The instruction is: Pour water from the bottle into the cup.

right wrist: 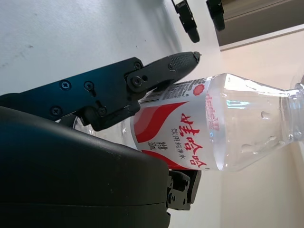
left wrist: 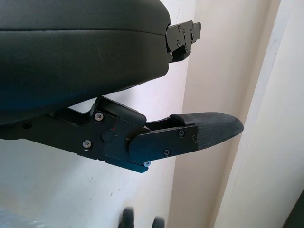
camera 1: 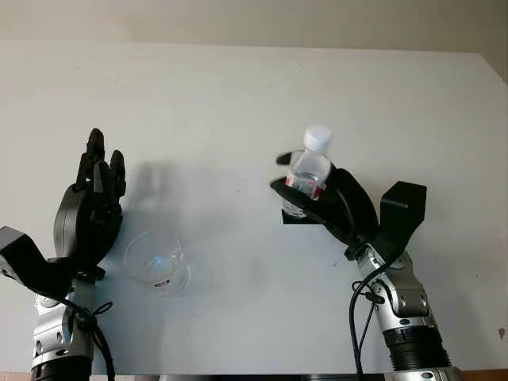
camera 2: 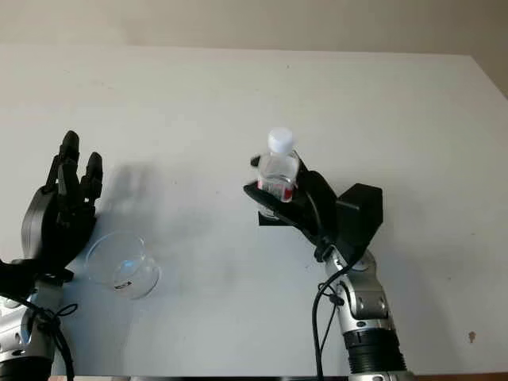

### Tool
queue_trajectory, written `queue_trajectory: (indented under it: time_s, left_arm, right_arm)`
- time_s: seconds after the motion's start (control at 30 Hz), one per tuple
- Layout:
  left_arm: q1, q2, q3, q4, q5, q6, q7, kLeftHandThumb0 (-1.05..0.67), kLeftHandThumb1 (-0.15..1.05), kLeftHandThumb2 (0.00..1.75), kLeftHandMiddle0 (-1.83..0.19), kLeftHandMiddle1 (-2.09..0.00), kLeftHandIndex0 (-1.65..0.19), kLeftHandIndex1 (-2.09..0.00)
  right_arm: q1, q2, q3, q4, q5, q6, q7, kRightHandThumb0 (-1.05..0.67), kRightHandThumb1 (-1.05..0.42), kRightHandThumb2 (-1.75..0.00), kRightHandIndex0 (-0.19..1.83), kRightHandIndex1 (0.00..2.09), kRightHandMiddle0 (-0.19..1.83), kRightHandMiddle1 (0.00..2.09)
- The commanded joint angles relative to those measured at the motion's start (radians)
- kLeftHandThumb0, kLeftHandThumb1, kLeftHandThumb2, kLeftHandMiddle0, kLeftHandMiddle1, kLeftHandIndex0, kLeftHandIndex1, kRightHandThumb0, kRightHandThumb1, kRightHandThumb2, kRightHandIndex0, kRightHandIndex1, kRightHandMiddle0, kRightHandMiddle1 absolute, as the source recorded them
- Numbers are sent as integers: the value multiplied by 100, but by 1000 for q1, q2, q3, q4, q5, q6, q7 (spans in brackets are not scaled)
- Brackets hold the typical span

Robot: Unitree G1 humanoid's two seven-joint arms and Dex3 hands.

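A clear plastic water bottle (camera 1: 309, 168) with a white cap and a red-and-white label (right wrist: 183, 135) is upright in my right hand, right of the table's middle. My right hand (camera 1: 317, 198) is opening around its lower body, black fingers (right wrist: 156, 73) wrapping the label. A clear, low plastic cup (camera 1: 156, 261) sits on the table at the front left, well apart from the bottle. My left hand (camera 1: 94, 198) is open, raised just left of the cup and holding nothing; one of its fingers (left wrist: 190, 135) shows in the left wrist view.
The white table (camera 1: 254, 95) stretches back to a pale wall. Its right edge (camera 1: 494, 67) slants in at the far right. A small dark speck (camera 1: 501, 332) marks the surface at the front right.
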State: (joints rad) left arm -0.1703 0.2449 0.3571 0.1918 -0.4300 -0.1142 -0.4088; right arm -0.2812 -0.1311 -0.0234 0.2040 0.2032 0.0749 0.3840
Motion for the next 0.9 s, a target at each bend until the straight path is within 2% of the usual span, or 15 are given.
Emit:
queue_trajectory:
  time_s: [0.0, 0.1, 0.33, 0.5, 0.6, 0.87]
  left_arm:
    - [4, 6, 4, 8, -4, -5, -7, -77, 105, 56, 19, -1, 19, 0]
    - [4, 6, 3, 9, -1, -9, -7, -77, 105, 56, 19, -1, 19, 0]
    - [3, 3, 1, 10, 3, -6, -1, -78, 105, 56, 19, -1, 19, 0]
    - [-2, -1, -1, 13, 3, -6, 4, -78, 105, 56, 19, -2, 19, 0]
    - [-4, -2, -3, 12, 6, -9, 8, -77, 105, 56, 19, -3, 19, 0]
    - [-4, 0, -2, 9, -1, -3, 5, -77, 105, 56, 19, -1, 19, 0]
  right_arm:
    - [51, -11, -3, 46, -13, -25, 6, -65, -98, -5, -18, 5, -19, 12]
    - [64, -13, -3, 59, -56, -80, -33, -70, -98, -5, -19, 1, -19, 1]
    - [87, -21, -5, 91, -123, -230, -82, -78, -97, -5, -19, 0, -19, 0]
    - [89, -56, 4, 104, -198, -340, -106, -88, -99, -6, -19, 0, -19, 0]
    - [90, -80, 4, 87, -223, -346, -116, -96, -100, -6, -19, 0, -19, 0]
    - [79, -100, -12, 40, -225, -381, -145, -98, -100, -6, -19, 0, -19, 0]
